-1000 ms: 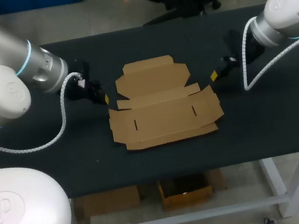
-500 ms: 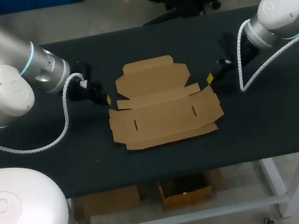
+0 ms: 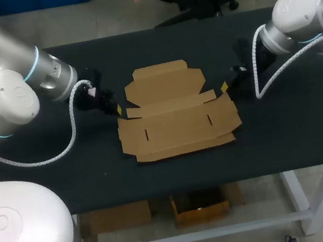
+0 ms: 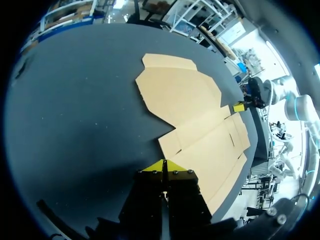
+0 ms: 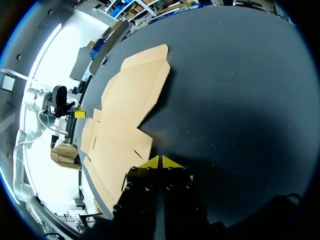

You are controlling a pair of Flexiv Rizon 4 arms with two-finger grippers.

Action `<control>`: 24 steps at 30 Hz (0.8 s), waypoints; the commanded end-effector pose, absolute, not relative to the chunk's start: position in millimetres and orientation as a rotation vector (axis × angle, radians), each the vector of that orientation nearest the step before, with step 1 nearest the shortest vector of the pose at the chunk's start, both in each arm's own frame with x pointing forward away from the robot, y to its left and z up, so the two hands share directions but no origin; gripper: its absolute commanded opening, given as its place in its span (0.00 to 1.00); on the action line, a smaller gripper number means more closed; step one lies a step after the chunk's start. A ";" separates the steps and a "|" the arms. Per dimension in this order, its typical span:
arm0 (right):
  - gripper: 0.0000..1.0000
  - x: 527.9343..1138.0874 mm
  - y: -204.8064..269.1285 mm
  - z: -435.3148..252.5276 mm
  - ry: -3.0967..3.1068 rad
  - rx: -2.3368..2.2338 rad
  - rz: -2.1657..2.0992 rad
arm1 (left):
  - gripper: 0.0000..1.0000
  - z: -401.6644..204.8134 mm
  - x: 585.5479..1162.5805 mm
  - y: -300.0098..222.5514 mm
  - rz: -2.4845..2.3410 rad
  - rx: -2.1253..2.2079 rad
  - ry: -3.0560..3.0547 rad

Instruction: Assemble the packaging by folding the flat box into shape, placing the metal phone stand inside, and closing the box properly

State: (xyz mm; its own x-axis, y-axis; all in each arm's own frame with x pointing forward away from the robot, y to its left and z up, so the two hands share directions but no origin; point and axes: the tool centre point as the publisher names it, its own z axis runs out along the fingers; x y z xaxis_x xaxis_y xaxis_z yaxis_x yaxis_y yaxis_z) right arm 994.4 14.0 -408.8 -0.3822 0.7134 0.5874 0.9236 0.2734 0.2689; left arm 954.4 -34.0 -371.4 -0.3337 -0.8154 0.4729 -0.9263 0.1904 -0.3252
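Cardboard lies in the middle of the head view: a brown flat box (image 3: 175, 110), not folded yet, with all its flaps spread out on the dark table (image 3: 285, 133). The left gripper (image 3: 117, 108) sits at the middle left of the frame, just beside the left edge of the box. Its two yellow tips are pressed together and hold nothing, as the left wrist view shows (image 4: 163, 165), with the box edge right ahead of them. The right gripper (image 3: 224, 87) sits at the middle right of the frame, just beside the right flap. Its yellow tips are pressed together too, with nothing between them (image 5: 160, 162). I cannot tell if either gripper touches the cardboard. The metal phone stand is nowhere to be seen in these pictures. I think this is the very first step, getting ready to fold the box, and almost all of the job is left to do. Next, each arm probably needs to slip its tips under a side flap and lift it up. That is tricky, because the cardboard is thin and lies tight on the table, so it could slide away instead of bending.
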 end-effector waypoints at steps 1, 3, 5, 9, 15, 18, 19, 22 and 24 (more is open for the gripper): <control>0.00 997.5 13.6 -411.9 -2.189 -1.477 -0.841 | 0.00 -376.4 959.5 -35.6 0.847 1.674 -2.260; 0.00 997.9 13.7 -412.3 -2.186 -1.480 -0.845 | 0.00 -377.5 960.4 -35.6 0.849 1.672 -2.258; 0.00 998.5 14.3 -412.8 -2.184 -1.484 -0.845 | 0.00 -379.2 960.9 -35.8 0.853 1.673 -2.249; 0.00 999.0 14.9 -413.0 -2.181 -1.491 -0.842 | 0.00 -381.1 959.6 -36.6 0.855 1.691 -2.236; 0.00 999.8 17.5 -414.9 -2.173 -1.495 -0.842 | 0.00 -386.4 958.3 -36.7 0.862 1.707 -2.209; 0.00 999.0 19.3 -414.7 -2.169 -1.499 -0.847 | 0.00 -387.3 958.0 -37.2 0.865 1.711 -2.202; 0.00 998.5 20.0 -414.4 -2.169 -1.501 -0.848 | 0.00 -387.5 957.6 -37.8 0.867 1.711 -2.201; 0.00 997.1 21.6 -414.0 -2.170 -1.514 -0.857 | 0.00 -389.0 957.4 -39.6 0.871 1.712 -2.195; 0.00 996.7 21.9 -414.0 -2.163 -1.520 -0.874 | 0.00 -390.1 957.9 -40.4 0.873 1.711 -2.192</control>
State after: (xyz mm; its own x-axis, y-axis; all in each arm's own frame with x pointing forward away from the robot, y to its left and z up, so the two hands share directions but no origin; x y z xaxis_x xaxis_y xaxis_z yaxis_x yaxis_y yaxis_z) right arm 1000.3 21.7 -412.6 -0.3598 0.7121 0.6029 0.9317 0.2395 0.2731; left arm 956.5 -38.4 -386.2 -0.2939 -0.8056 0.5144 -0.9395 0.1444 -0.3107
